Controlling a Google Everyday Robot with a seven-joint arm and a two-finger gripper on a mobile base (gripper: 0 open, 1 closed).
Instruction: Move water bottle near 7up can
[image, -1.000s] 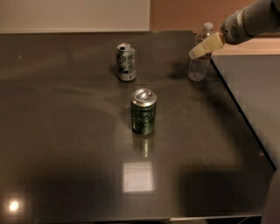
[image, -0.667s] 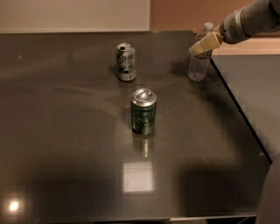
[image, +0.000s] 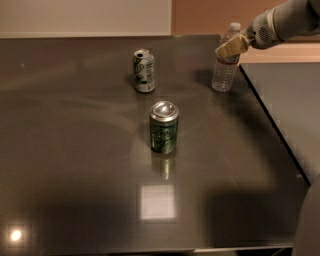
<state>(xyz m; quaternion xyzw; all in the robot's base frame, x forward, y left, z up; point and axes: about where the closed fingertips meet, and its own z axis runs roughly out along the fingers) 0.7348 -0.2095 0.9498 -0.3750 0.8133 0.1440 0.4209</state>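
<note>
Water bottle (image: 223, 75) stands with shoulder behind the jaws.

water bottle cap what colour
White, best in the camera view; the gripper is at the neck of the water bottle.

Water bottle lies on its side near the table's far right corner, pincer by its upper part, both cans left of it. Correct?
No. The camera view shows the water bottle standing upright, not on its side. The rest holds: near the table's far right corner, pincer by its upper part, 7up can and dark green can left of it.
</note>
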